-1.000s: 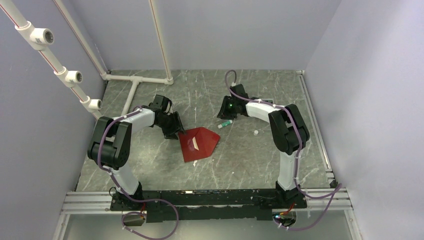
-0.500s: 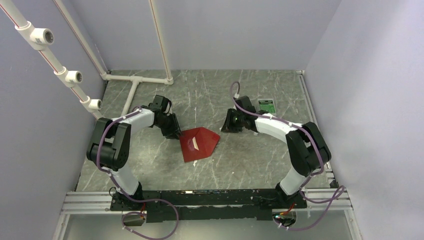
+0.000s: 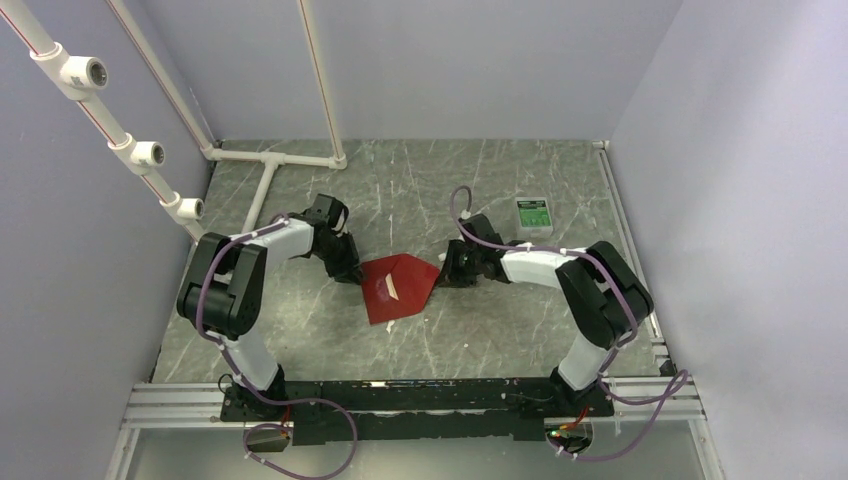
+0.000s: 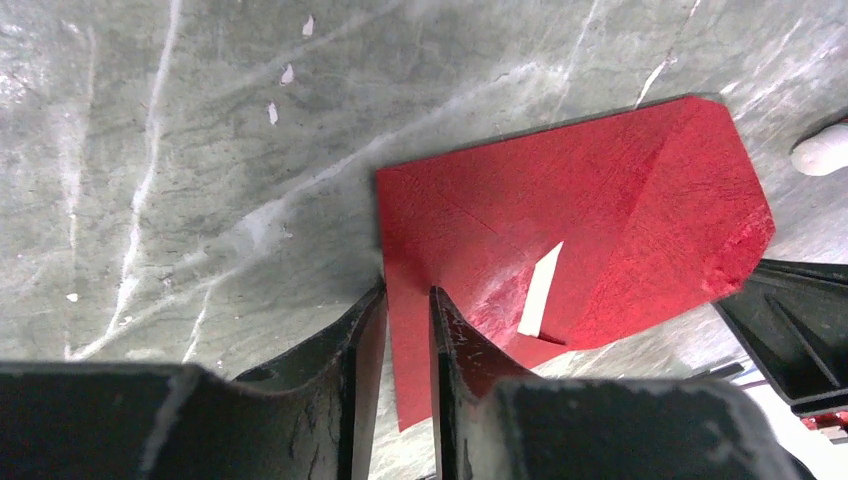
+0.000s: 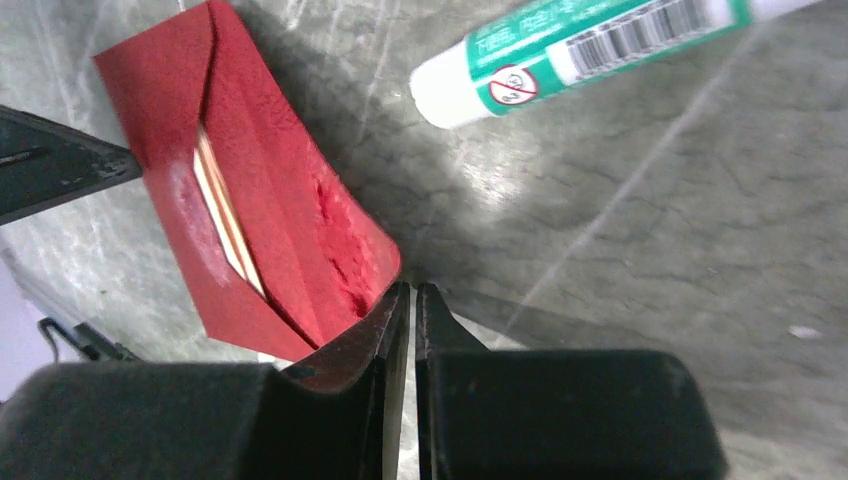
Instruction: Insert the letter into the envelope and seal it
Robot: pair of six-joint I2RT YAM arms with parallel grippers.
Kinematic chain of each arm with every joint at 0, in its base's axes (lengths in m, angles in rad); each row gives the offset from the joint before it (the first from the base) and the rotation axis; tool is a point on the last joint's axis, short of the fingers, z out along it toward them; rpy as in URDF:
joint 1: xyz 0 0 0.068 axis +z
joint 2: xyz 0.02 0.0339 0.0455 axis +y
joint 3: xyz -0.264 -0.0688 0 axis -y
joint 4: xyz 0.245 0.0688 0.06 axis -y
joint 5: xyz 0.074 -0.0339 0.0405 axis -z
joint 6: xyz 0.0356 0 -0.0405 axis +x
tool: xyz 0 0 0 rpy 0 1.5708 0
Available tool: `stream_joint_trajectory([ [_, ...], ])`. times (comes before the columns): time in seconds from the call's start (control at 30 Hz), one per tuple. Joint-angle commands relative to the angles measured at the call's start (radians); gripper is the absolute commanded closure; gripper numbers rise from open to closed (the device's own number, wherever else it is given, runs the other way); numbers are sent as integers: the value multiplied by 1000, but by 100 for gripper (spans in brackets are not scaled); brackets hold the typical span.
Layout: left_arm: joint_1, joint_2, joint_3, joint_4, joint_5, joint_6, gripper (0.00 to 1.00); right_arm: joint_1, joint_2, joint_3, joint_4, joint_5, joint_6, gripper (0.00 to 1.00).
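Observation:
The dark red envelope [image 3: 400,287] lies flat on the marble table, its pointed flap spread open toward the right. A pale strip of the letter [image 5: 225,225] shows in the slit beside the flap, and the left wrist view shows the same letter [image 4: 540,290]. My left gripper [image 4: 405,292] stands at the envelope's [image 4: 580,200] left edge, jaws narrowly apart, one fingertip on the red paper and one just off it. My right gripper [image 5: 412,288] is down at the flap's tip [image 5: 350,250], jaws nearly together with nothing between them.
A white and green glue stick [image 5: 590,50] lies on the table just beyond the right gripper. A small white-and-green box [image 3: 533,213] sits at the back right. White pipes [image 3: 275,158] run along the back left.
The right arm swung forward from the back down to the envelope's right tip, uncovering the box. Both grippers' jaws narrowed. The left gripper edged onto the envelope's left edge.

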Motion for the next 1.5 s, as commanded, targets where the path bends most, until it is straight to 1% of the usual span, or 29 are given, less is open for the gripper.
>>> stream_joint_trajectory([
  [0.0,-14,74,12,-68,-82,-29,72,8,12,-41,191,-67,46,89],
  [0.1,-22,80,9,-66,-86,-37,72,14,-32,-98,334,-103,67,88],
  [0.23,-29,86,11,-65,-92,-52,73,28,-74,-150,460,-147,78,86],
  [0.43,-33,91,19,-63,-93,-58,74,54,-36,-132,535,-212,84,81],
  [0.57,-33,90,19,-56,-79,-57,75,73,15,-88,489,-210,75,74],
  [0.7,-33,88,19,-48,-66,-57,76,78,62,-60,468,-228,70,73],
  [0.83,-33,92,19,-38,-46,-58,79,79,105,-37,490,-280,76,78],
  [0.9,-33,93,19,-34,-40,-59,85,79,127,-23,493,-303,79,80],
  [1.03,-33,83,25,-26,-24,-50,92,79,184,14,478,-346,85,83],
  [1.1,-33,77,30,-22,-17,-47,95,79,213,40,439,-351,80,84],
  [1.2,-33,69,37,-15,-7,-44,97,79,249,78,369,-344,70,85],
  [1.33,-33,28,35,18,19,-41,97,79,267,109,263,-296,44,87],
  [1.47,-33,-71,-4,148,107,-38,96,79,262,129,183,-241,16,88],
])
